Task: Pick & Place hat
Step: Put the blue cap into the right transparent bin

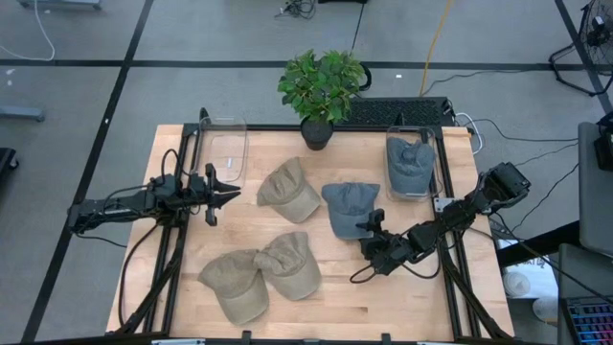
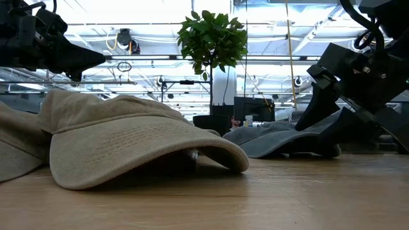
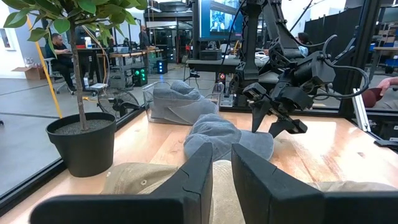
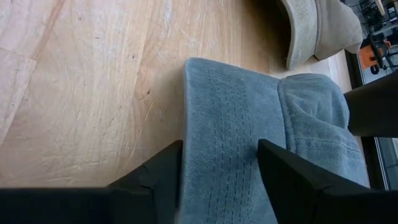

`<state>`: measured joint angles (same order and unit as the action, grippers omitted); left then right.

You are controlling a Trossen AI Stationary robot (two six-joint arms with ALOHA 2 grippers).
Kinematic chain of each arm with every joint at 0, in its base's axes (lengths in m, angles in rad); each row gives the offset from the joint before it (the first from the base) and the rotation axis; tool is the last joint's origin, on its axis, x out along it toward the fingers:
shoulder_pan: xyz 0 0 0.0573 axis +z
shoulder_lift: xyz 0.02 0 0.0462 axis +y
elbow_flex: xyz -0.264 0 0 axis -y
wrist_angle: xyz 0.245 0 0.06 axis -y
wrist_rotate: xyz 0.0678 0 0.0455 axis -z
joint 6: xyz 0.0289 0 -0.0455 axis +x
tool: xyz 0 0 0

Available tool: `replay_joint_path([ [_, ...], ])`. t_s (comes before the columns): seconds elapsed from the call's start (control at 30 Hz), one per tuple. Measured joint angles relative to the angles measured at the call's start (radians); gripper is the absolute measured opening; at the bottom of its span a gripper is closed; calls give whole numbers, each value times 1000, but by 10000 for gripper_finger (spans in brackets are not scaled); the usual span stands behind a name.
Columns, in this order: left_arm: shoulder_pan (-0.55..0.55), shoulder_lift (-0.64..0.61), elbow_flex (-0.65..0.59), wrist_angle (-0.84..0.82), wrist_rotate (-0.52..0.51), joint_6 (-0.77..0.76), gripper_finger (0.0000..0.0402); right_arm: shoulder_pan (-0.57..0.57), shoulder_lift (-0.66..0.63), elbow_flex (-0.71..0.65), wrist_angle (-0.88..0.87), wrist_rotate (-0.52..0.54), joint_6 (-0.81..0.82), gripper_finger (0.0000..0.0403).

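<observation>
Right gripper [image 4: 219, 180]: I see fingers apart, straddling the grey hat's [image 4: 261, 124] brim.
Left gripper [image 3: 221, 171]: I see it nearly closed, empty, left of the table [image 1: 335, 287].

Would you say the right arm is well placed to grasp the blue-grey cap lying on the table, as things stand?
Probably yes. The right gripper sits low at the blue-grey cap, its fingers open on either side of the brim, and the brim lies between them. The tan caps lie apart from it.

tan cap [image 2: 25, 150] cut off, grey cap [image 4: 249, 162] brim perhaps partly hidden
</observation>
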<state>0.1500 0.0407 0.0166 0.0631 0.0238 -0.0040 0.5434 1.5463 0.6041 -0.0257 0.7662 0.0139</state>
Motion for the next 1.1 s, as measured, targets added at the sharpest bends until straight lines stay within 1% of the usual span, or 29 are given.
replay_joint_path([
  [0.37,0,0,0,0,0,0,67,0,0,0,0,3,-3,122],
  [0.57,0,0,0,0,0,0,67,0,0,0,0,9,-5,96],
  [0.8,0,0,0,0,0,0,67,1,0,0,-1,70,-23,74],
  [1.1,0,0,0,0,0,0,67,2,0,0,1,86,5,29],
])
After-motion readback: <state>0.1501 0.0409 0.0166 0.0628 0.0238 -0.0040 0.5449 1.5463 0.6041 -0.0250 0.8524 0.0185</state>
